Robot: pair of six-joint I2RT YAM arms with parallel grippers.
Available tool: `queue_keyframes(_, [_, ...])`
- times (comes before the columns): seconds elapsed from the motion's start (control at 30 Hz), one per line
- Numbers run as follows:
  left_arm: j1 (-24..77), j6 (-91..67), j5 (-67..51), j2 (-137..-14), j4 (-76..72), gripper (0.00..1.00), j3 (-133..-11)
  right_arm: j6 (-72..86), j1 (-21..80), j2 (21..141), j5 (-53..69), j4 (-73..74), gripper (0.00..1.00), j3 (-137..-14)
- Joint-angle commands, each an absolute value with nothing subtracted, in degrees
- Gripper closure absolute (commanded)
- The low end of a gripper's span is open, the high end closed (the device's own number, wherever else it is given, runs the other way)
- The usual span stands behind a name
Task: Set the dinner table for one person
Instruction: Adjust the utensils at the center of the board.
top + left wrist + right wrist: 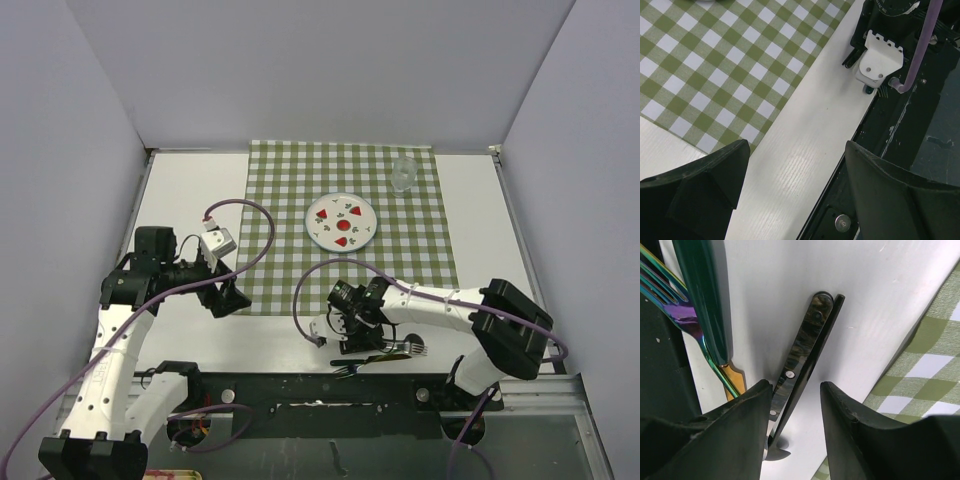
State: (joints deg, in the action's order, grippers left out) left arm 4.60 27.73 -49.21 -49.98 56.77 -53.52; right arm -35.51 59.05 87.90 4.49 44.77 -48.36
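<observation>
White worktop (190, 190) fills the top view, metal rails along its edges; a green-and-white checked cloth (290, 190) covers its middle out to the far side. On the cloth: a white plate (322, 228) printed with strawberries, about centre, and a clear glass (404, 173) near the cloth's far right corner. The left arm (120, 330) reaches in over the cloth's near left corner. The right arm (440, 312) lies low along the near edge, its wrist above a cluster of cutlery (385, 352) on bare worktop. Left wrist view: left jaws spread wide, nothing between them. Under the dark fingers (700, 190) are a strip of bare worktop (805, 150) and the cloth's edge (730, 65). The right arm's white bracket (879, 62) sits at upper right, over the dark base frame (920, 150). Right wrist view: right jaws partly spread, one finger either side of a dark marbled fork handle (805, 345) with rivets, lying flat on the worktop (780, 270). A gap shows between the handle and the right-hand finger (875, 440), so no pinch. To the left lie an iridescent fork (675, 300) and a dark green handle (702, 295), side by side. Checked cloth (925, 370) shows at the right edge.
</observation>
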Motion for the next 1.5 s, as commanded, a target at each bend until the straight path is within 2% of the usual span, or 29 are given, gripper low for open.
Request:
queue_keyframes(0.0, [5.1, 28.7, -49.6, -50.1, 54.4, 0.24, -54.7, -35.1, 59.6, 88.1, 4.1, 44.2, 0.57, -51.1])
queue_keyframes(0.2, [5.3, 28.8, -49.6, -50.6, 54.5, 0.24, -54.7, -35.0, 59.6, 88.7, 4.6, 44.3, 0.61, -51.5])
queue_keyframes(0.6, [5.9, 29.1, -49.5, -51.4, 54.4, 0.24, -54.8, -34.8, 59.5, 91.3, 4.6, 44.1, 0.63, -52.0])
queue_keyframes(1.03, [6.6, 29.9, -48.8, -52.0, 54.2, 0.24, -54.4, -34.6, 59.4, 94.1, 4.9, 44.6, 0.83, -54.6])
queue_keyframes(1.47, [7.1, 30.4, -48.2, -53.2, 53.7, 0.24, -54.3, -33.5, 59.0, 93.4, 4.8, 47.0, 0.91, -57.7])
